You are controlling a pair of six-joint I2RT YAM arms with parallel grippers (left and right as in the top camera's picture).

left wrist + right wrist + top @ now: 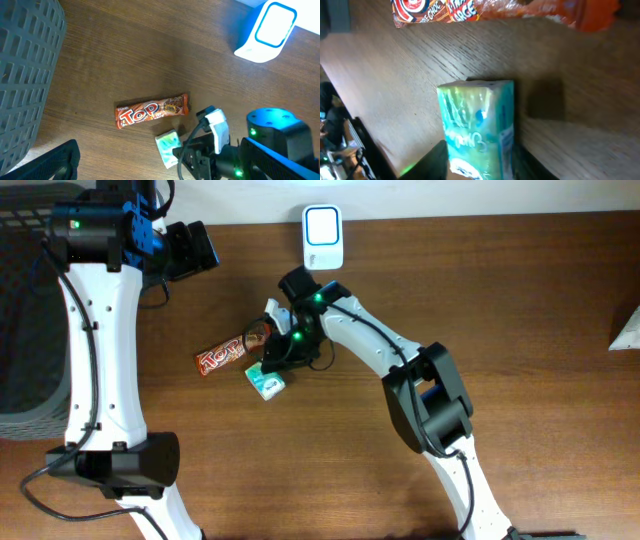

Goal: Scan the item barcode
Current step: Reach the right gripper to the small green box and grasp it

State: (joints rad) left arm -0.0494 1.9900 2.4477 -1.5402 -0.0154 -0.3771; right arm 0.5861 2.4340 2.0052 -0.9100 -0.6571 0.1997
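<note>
The wooden counter carries everything. A dark mesh basket sits far left of the scanner, probably for finished goods. The white scanner, its blue-edged window lit, stands at the counter's back edge.

The left arm is parked well left of the scanner. Its left gripper is spread wide and empty, likely kept clear of the other arm's work. The right arm reaches across in front of the scanner and bends down toward the two items lying below and left of it.

The larger item is an orange chocolate bar lying flat and free, farther left of the scanner. Its wrapper reads "TOP" in white; the right wrist view adds "CHOC" and "LARGE".

The smaller is a green pack, farther below the scanner, resting on the counter just beside the bar. This looks like the item to be scanned. The right gripper straddles it, a finger close along each long side. I cannot tell whether it already pinches the pack. The pack's lettering is too blurred to read, and no barcode shows.
</note>
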